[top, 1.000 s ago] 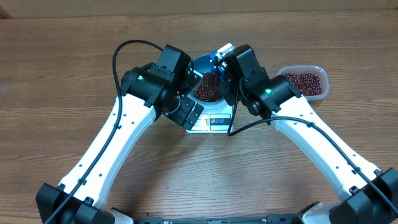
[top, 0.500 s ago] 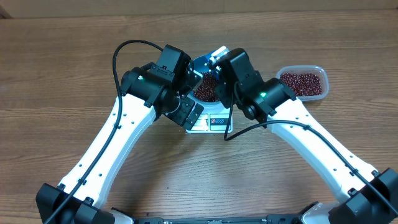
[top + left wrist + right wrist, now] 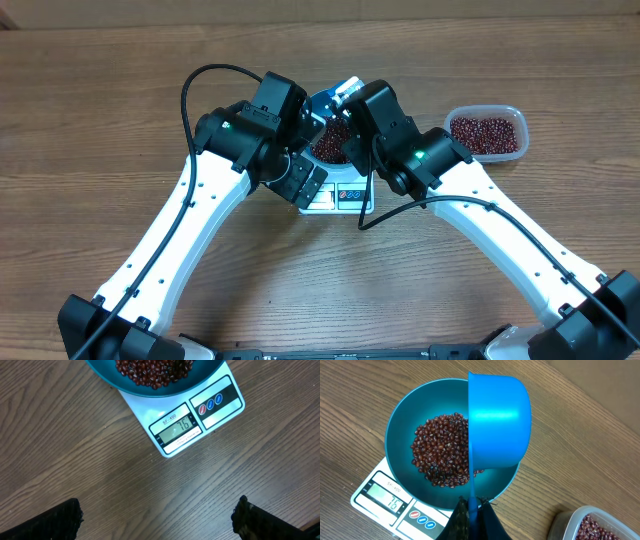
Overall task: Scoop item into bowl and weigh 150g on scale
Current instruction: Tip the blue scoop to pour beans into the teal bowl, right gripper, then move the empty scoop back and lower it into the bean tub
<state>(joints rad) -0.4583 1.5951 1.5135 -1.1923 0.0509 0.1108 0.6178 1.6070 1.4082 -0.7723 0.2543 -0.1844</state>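
The right fingers (image 3: 462, 522) squeeze the blue scoop (image 3: 497, 422), tipped over the bowl (image 3: 400, 425) of beans (image 3: 440, 455) on the scale (image 3: 375, 492). The left fingers (image 3: 55, 520) are wide open and empty. If the scoop bumps the bowl, beans could spill onto the worktop (image 3: 570, 420).

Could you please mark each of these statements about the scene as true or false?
1. The bowl stands on the scale. True.
2. The right gripper is open and empty. False: it is shut on the handle of the blue scoop, which is tipped on its side over the bowl.
3. The scale's display reads 76. True.
4. The clear tub is empty. False: it holds beans, as the bowl does.
5. The left gripper grips the bowl's rim. False: it is open, holds nothing and hangs over the table in front of the scale.
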